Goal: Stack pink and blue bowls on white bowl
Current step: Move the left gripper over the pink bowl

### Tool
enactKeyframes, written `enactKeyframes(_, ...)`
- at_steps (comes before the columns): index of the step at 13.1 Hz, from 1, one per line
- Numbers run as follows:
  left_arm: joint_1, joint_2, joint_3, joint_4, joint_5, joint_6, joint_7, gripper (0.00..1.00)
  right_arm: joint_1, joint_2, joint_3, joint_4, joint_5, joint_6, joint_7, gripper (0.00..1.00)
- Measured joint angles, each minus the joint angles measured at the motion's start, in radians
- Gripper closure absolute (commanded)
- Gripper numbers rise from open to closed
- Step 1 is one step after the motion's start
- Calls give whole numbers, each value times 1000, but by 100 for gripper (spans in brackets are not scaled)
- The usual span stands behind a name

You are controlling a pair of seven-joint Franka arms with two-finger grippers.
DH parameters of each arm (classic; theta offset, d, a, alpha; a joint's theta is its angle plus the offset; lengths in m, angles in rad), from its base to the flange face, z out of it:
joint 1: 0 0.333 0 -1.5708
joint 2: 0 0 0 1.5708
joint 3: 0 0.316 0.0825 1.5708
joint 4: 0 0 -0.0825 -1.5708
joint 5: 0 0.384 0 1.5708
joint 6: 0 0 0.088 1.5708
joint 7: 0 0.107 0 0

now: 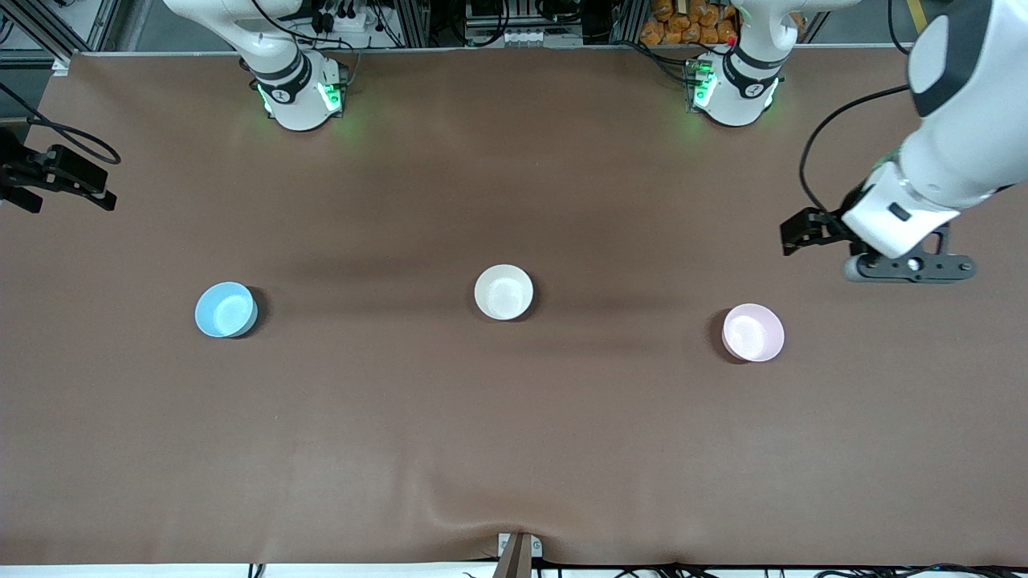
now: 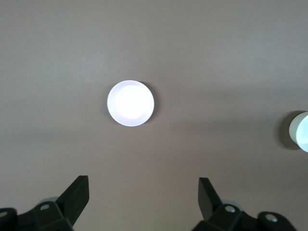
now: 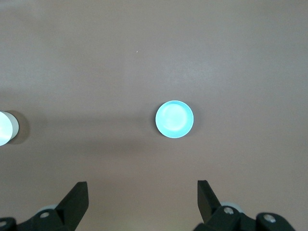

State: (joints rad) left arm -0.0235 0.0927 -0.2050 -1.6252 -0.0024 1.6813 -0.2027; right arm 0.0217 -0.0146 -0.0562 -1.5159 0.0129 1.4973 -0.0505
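Nearest the front camera: pink bowl (image 1: 753,332), upright and on its own on the brown table (image 1: 514,433), toward the left arm's end. Slightly farther from that camera, near the table's middle: white bowl (image 1: 503,291), upright, nothing inside it. Toward the right arm's end: blue bowl (image 1: 226,309), upright too, a little nearer the camera than the white one. All three well apart in a loose row, none stacked on another.

Left gripper (image 1: 803,233) up in the air over bare table at the left arm's end, off to the side of the pink bowl and touching nothing. Fingers (image 2: 77,195) spread wide in the left wrist view, with the pink bowl (image 2: 130,103) showing washed-out pale between and past them, and the white bowl (image 2: 301,131) cut by the picture's edge.

Right gripper (image 1: 60,178) at the table's edge on the right arm's end, likewise aloft over the table margin and holding nothing. Fingers (image 3: 76,196) parted wide in the right wrist view, blue bowl (image 3: 174,119) on the table under the camera, white bowl (image 3: 6,128) just at the picture's rim.
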Motion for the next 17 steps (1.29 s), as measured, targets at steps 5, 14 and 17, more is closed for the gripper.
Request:
enactKeyframes(5, -64, 4, -2, 0, 0, 6, -90, 0, 0, 0, 0, 0, 0, 0, 0, 0)
enactKeyframes(14, -96, -9, -2, 4, 0, 2, -148, 0, 0, 0, 0, 0, 0, 0, 0, 0)
enactKeyframes(17, -90, -31, -1, 6, 0, -19, -148, 0, 0, 0, 0, 0, 0, 0, 0, 0)
